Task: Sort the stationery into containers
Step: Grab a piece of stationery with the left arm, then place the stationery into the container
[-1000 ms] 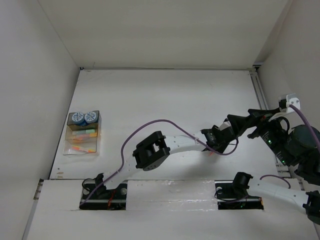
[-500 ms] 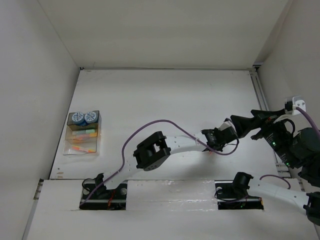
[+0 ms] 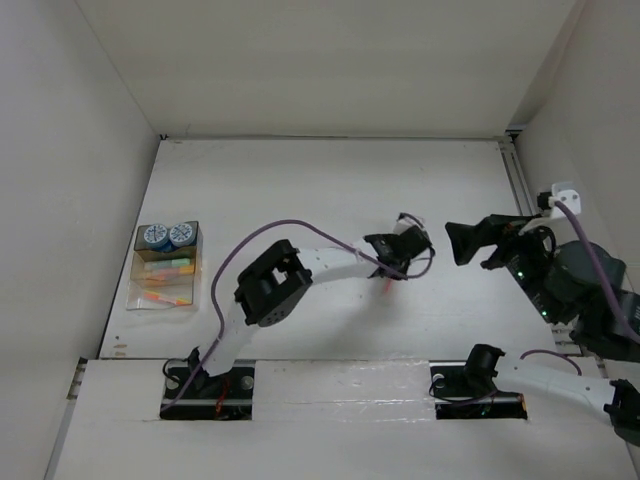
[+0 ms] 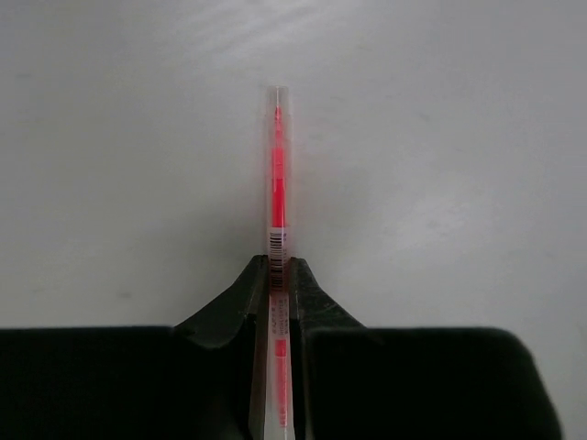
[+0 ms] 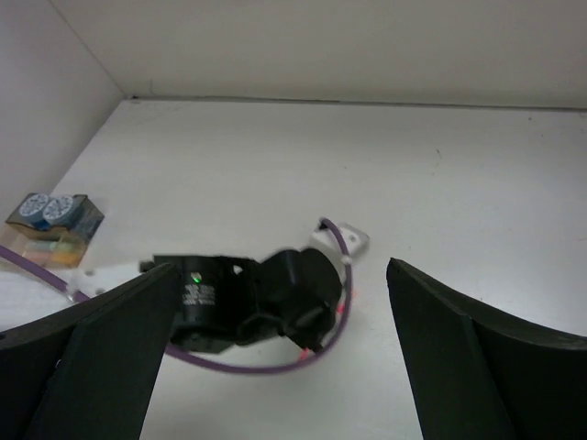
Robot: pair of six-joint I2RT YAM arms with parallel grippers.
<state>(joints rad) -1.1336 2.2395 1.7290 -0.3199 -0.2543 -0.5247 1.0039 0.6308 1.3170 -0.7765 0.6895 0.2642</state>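
The left gripper [image 4: 277, 272] is clamped narrowly on a thin orange-red pen [image 4: 277, 174]. In the left wrist view its two dark fingers [image 4: 243, 298] press against the pen's sides at the barcode label. The clear barrel with its red core sticks straight out beyond the tips over the white table [image 3: 330, 190]. I cannot tell whether the pen's tip touches the table or hangs just above it. From above, this gripper sits near the middle of the table, a little right of centre. The left arm stretches out to it from the near left, with a purple cable looping along the arm. Only a faint red streak of the pen shows on the gripper's near side.

The right gripper [image 3: 458, 243] hovers just to the right of the left one, apart from it. Its fingers are spread wide and hold nothing. In its own wrist view the two dark fingers frame the left gripper from either side.

The tray [image 3: 143, 283] lies well apart at the far left edge of the table. Two blue-and-white cylinders [image 3: 153, 236] [image 3: 181, 234] stand side by side in its far compartment. A green highlighter [image 3: 170, 265] and an orange highlighter [image 3: 160, 297] lie in the nearer part.
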